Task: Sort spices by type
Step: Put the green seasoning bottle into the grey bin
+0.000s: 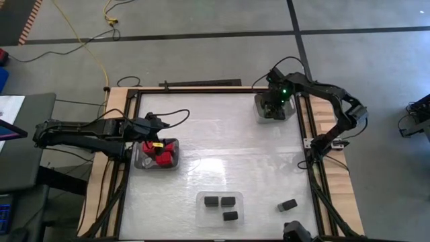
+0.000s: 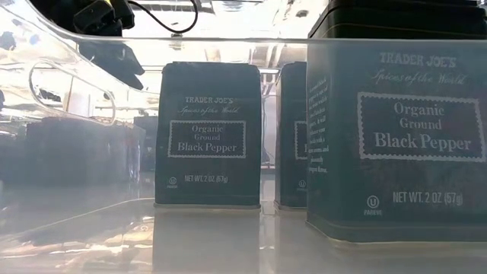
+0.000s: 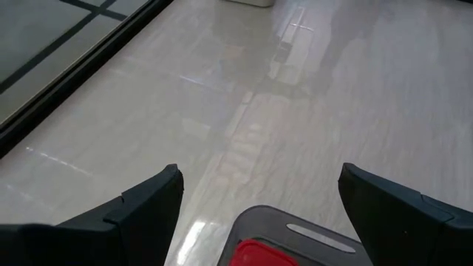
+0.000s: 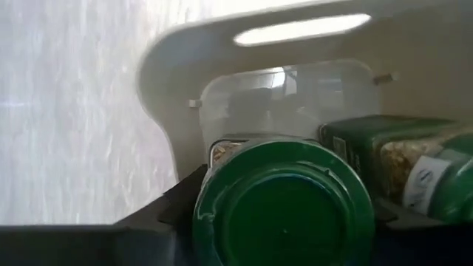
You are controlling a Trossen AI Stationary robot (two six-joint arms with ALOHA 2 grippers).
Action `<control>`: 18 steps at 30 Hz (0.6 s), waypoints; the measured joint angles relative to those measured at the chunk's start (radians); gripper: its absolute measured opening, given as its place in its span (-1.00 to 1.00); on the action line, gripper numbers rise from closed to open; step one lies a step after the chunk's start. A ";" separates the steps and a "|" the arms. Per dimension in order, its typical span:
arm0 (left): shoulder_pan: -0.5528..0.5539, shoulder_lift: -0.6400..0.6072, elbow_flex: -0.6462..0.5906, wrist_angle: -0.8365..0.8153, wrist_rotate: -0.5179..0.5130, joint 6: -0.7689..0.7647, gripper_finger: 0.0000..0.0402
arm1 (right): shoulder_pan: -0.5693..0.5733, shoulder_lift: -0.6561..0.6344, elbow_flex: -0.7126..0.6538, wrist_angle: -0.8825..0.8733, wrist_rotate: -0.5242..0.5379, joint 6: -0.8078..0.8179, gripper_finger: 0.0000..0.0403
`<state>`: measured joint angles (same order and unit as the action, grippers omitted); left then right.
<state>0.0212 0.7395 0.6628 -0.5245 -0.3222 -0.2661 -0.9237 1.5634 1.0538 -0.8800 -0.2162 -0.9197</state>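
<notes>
The white table (image 1: pixel 222 154) carries three clear trays, and placing everything from the tray of red spice containers (image 1: pixel 157 154) at its left edge works best: the tray of black pepper tins (image 1: pixel 220 205) sits toward the near edge and to the right of it, the tray of green-lidded jars (image 1: pixel 272 107) is far across at the far right corner, and one loose black pepper tin (image 1: pixel 288 205) lies right of the pepper tray, still unsorted. The right gripper (image 4: pixel 284 222) is down in the jar tray, its fingers closed about halfway around a green-lidded jar (image 4: pixel 284 207) that stands just beside another green-capped jar (image 4: pixel 399 159). Setting it down well probably means lowering until the base rests flat, then spreading the fingers without nudging the neighbour, and lifting straight up. The left gripper (image 3: pixel 259 199) hovers over the red tray's edge, fingers spread wide and holding nothing. From above, the right arm covers the jar tray, so the jar count cannot be told; whether the gripped jar touches the tray floor is hidden too. The level view shows only pepper tins (image 2: pixel 211 133) through clear plastic.
</notes>
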 joint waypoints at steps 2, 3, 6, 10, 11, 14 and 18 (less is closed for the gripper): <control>0.000 0.000 0.000 0.000 0.000 0.000 0.73 | 0.000 0.000 0.000 0.004 0.009 0.010 0.21; 0.000 0.000 0.000 0.000 0.000 0.000 0.73 | 0.000 0.000 0.000 0.005 0.019 0.020 0.30; 0.000 0.000 0.000 0.000 0.000 0.000 0.73 | -0.001 0.000 0.000 0.003 0.034 0.039 0.47; 0.000 0.000 0.000 0.000 0.000 0.000 0.73 | 0.003 0.000 0.000 -0.001 0.035 0.039 0.46; 0.000 0.000 0.000 0.000 0.000 0.000 0.73 | 0.006 0.000 0.000 -0.001 0.035 0.039 0.44; 0.000 0.000 0.000 0.000 0.000 0.000 0.73 | 0.015 -0.004 0.000 -0.004 0.038 0.039 0.40; 0.000 0.000 0.000 0.001 0.000 0.000 0.73 | 0.028 -0.024 0.000 -0.003 0.038 0.039 0.39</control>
<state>0.0212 0.7395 0.6628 -0.5240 -0.3222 -0.2661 -0.8959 1.5392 1.0538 -0.8830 -0.1779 -0.8806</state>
